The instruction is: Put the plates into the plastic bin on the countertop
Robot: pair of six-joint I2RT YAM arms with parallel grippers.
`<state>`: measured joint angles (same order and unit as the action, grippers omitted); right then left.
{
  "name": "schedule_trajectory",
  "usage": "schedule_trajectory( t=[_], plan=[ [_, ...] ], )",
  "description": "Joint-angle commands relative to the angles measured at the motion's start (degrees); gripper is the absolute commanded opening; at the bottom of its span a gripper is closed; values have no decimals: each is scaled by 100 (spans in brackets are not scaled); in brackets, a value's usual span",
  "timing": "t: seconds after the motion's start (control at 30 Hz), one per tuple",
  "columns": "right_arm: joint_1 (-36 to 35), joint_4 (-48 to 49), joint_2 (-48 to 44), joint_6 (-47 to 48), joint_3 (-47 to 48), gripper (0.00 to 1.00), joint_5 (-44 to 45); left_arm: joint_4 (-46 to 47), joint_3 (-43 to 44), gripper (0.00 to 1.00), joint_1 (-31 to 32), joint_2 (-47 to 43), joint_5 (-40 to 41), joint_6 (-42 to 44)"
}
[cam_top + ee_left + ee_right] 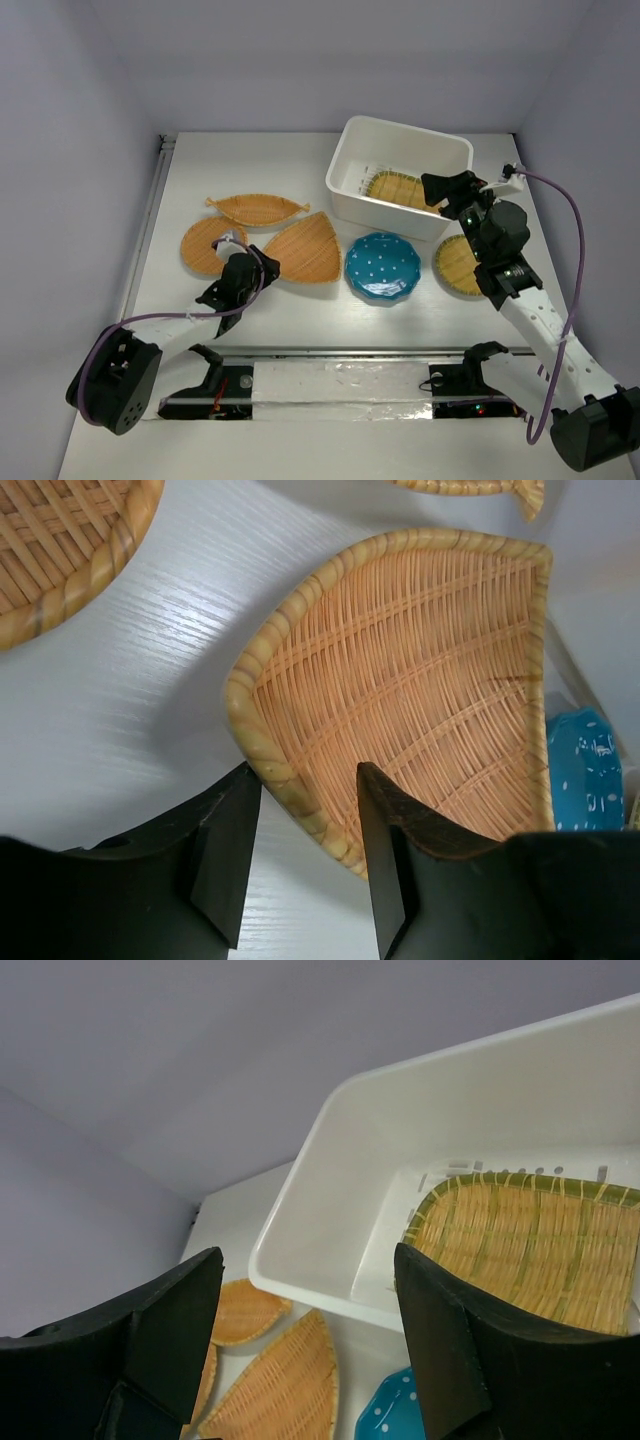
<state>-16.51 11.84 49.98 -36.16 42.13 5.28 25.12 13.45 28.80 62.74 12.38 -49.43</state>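
The fan-shaped wicker plate (410, 680) (305, 252) lies on the white countertop (300, 310). My left gripper (305, 825) (250, 255) is open, straddling the plate's near-left rim, one finger outside it and one over the weave. A leaf-shaped wicker plate (257, 208), a round wicker plate (205, 245) (60, 550), the teal dotted plate (383, 265) and another round wicker plate (458, 266) also lie on the countertop. A green-rimmed wicker plate (530, 1240) (395, 188) sits inside the white plastic bin (300, 1210) (345, 165). My right gripper (305, 1300) (440, 190) hangs open and empty above the bin's near rim.
A metal rail (150, 220) runs along the countertop's left edge. Purple-grey walls (70, 150) close in the left, back and right. The arm bases and a taped strip (340, 380) lie along the near edge.
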Motion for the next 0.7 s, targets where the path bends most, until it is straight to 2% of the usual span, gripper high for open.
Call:
schedule_trajectory(
  t=[0.0,0.37,0.67],
  plan=[
    [34,144,-58,136,-38,75,-141,406,-88,39,12,-78,203,-137],
    [34,152,-190,83,-56,74,-273,247,192,38,12,238,256,21],
    [34,135,-234,74,-73,74,-282,194,386,22,12,520,660,-40]
  ],
)
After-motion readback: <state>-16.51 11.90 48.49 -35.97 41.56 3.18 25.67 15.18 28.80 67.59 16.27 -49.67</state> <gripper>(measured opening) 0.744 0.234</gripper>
